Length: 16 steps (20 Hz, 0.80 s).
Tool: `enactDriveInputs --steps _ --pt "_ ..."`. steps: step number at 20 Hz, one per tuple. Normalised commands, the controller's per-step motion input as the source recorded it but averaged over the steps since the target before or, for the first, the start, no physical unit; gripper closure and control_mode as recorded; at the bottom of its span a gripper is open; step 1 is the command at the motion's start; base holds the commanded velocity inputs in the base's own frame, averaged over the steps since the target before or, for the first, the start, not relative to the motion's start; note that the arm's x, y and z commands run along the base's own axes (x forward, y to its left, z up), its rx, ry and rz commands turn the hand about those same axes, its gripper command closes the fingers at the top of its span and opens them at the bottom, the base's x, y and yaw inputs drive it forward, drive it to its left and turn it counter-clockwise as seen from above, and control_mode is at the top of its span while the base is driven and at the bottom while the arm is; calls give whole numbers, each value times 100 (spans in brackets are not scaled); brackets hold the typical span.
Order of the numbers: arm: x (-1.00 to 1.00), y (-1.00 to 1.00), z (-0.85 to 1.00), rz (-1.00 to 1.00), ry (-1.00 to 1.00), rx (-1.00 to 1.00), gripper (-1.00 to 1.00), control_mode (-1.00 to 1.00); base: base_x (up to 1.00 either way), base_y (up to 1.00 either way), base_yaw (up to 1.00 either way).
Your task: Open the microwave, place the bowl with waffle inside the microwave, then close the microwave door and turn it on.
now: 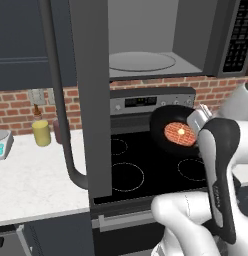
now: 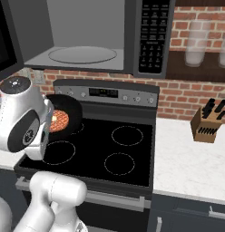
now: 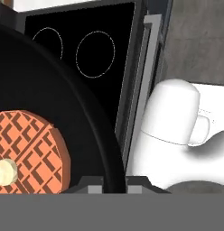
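Left base view has the microwave door (image 1: 91,100) swung out wide, its edge running down the middle of the frame and its long curved bar handle (image 1: 58,95) at left. Right of that edge, at the top, the microwave (image 1: 146,40) stands open: light grey cavity, round turntable (image 1: 141,61) bare, keypad panel (image 1: 239,37) in the upper right corner. Below lies the black stove (image 1: 146,165) with its burner rings. The bowl (image 1: 171,131) sits tilted in the air at centre right, above the stove's rear right part and lower than the cavity floor, its rim clear of the door edge. The waffle (image 1: 179,133) lies inside it. The gripper (image 1: 200,120) is clenched on the bowl's right rim.

From the right base view the bowl (image 2: 66,115) is at left, half hidden behind the arm, in front of the stove's control panel (image 2: 110,94); open air separates its upper rim from the cavity mouth. A knife block (image 2: 207,122) stands at right on the pale counter (image 2: 187,167), well apart.

In the hand view the bowl's rim (image 3: 98,135) curves down to the two finger tips at the bottom edge, pinched on it.
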Motion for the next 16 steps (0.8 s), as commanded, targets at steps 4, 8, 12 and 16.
enactDriveInputs --steps 4,8,12,16 --pt "-6 -6 100 -19 15 0 100 -100 0 0 0" --pt "0 -13 83 -2 1 2 100 -100 0 0 0" --pt "0 -25 39 3 -13 1 100 -100 0 0 0" --pt "0 -14 52 5 -20 1 100 -100 0 0 0"
